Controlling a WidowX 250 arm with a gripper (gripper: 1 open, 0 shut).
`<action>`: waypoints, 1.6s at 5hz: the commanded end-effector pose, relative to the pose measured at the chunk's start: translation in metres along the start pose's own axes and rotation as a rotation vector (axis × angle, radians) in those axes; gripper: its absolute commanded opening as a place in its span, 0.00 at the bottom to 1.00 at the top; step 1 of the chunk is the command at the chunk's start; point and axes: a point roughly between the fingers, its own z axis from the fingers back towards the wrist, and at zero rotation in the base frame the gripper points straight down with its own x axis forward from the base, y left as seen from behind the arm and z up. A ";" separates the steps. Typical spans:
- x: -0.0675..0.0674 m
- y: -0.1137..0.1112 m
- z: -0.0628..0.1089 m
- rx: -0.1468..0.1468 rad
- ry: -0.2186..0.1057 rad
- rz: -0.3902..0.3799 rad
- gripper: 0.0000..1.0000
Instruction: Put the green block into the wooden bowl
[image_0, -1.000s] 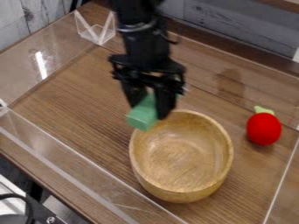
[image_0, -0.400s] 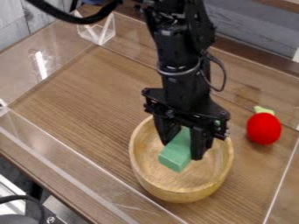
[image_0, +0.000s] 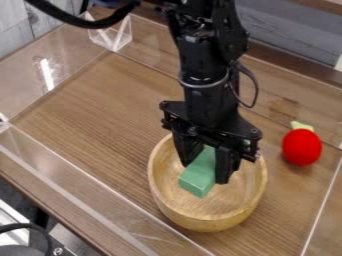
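The wooden bowl (image_0: 171, 203) sits at the front centre of the table, round and light tan. My gripper (image_0: 207, 168) hangs straight down over its inside, shut on the green block (image_0: 199, 180). The block is held on end, its lower part low inside the bowl, near or on the floor; its upper end is hidden between the black fingers (image_0: 229, 157). Whether the block touches the bowl's floor I cannot tell.
A red strawberry-like toy (image_0: 302, 146) lies to the right of the bowl. Clear plastic walls (image_0: 54, 70) ring the wooden tabletop, with a clear stand (image_0: 112, 32) at the back left. Bare wood lies left of and behind the bowl.
The arm carried the green block from above the bowl's left rim to over its middle and lowered it into the bowl. Over the last half second it barely moved.
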 end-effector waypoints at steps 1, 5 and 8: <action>0.004 0.004 0.001 0.013 -0.023 -0.012 0.00; 0.006 0.021 -0.015 0.039 -0.020 0.001 0.00; 0.007 0.025 -0.018 0.043 -0.021 0.005 0.00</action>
